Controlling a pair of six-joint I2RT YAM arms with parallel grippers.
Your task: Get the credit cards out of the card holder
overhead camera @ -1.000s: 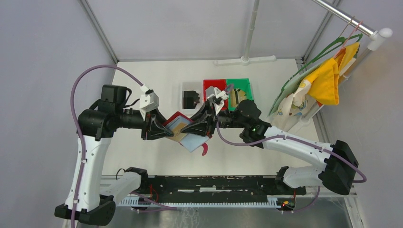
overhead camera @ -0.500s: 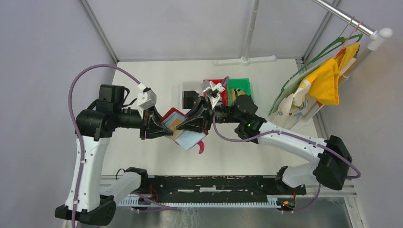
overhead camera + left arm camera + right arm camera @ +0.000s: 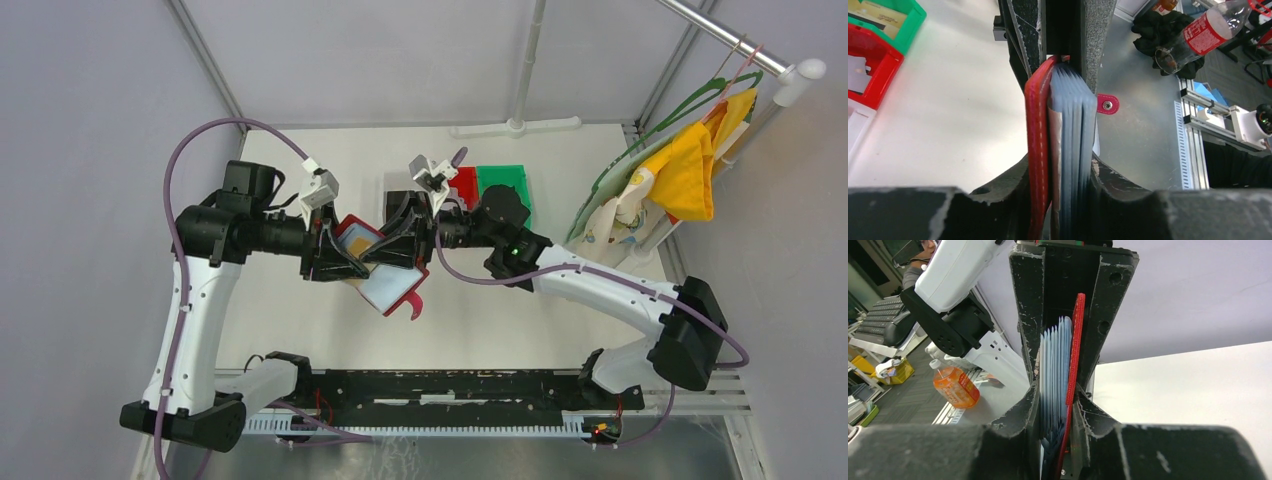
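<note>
The card holder [image 3: 378,268], a dark red wallet with blue-grey pocket leaves, hangs above the table between both grippers. My left gripper [image 3: 345,262] is shut on its left side and my right gripper [image 3: 397,250] on its right side. A tan credit card [image 3: 357,248] shows on the upper face, still in the holder. The red strap tab [image 3: 414,305] dangles below. In the left wrist view the left gripper [image 3: 1060,167] clamps the red cover [image 3: 1038,150] and leaves [image 3: 1075,135], with a pale card edge [image 3: 1055,150] between them. The right gripper [image 3: 1055,395] pinches leaves [image 3: 1053,365] and cover [image 3: 1076,350].
Behind the grippers stand a red bin [image 3: 463,183], a green bin [image 3: 503,183] and a white bin [image 3: 398,203] with a dark object, partly hidden. A rack with a yellow garment [image 3: 690,165] stands at the right edge.
Both arms have held the card holder nearly in place. The left jaws tightened and then eased a little on it.
</note>
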